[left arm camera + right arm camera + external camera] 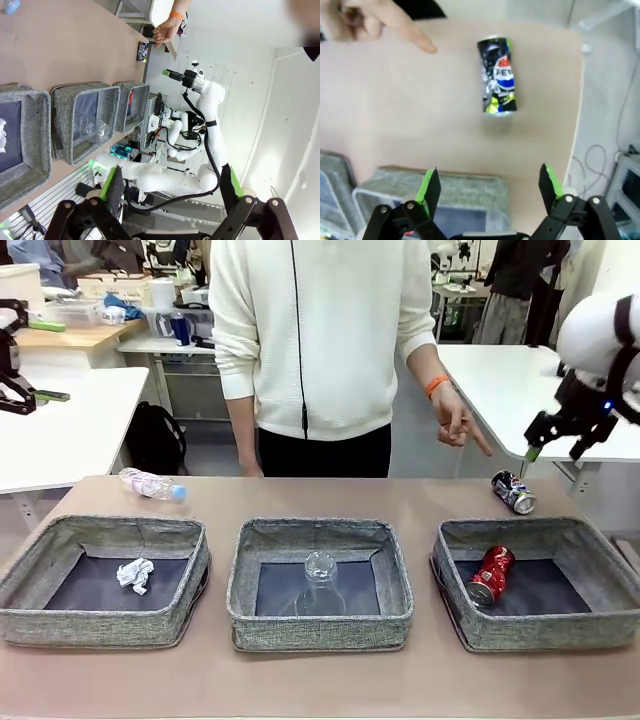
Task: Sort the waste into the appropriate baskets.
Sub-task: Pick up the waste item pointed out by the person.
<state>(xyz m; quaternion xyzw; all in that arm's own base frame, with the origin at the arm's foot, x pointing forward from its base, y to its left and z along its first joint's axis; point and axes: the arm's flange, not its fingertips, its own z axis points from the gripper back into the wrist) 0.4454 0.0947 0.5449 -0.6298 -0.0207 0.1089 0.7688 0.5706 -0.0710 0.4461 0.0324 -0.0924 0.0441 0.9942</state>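
Now my right gripper [555,448] hangs wide open and empty above the dented dark blue metal can [497,76]. Its length lies crosswise to my fingers [429,186].

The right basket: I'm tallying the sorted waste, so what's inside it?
One red can, lying on its side near the left wall of the right basket. The near wall hides the front strip of the floor.
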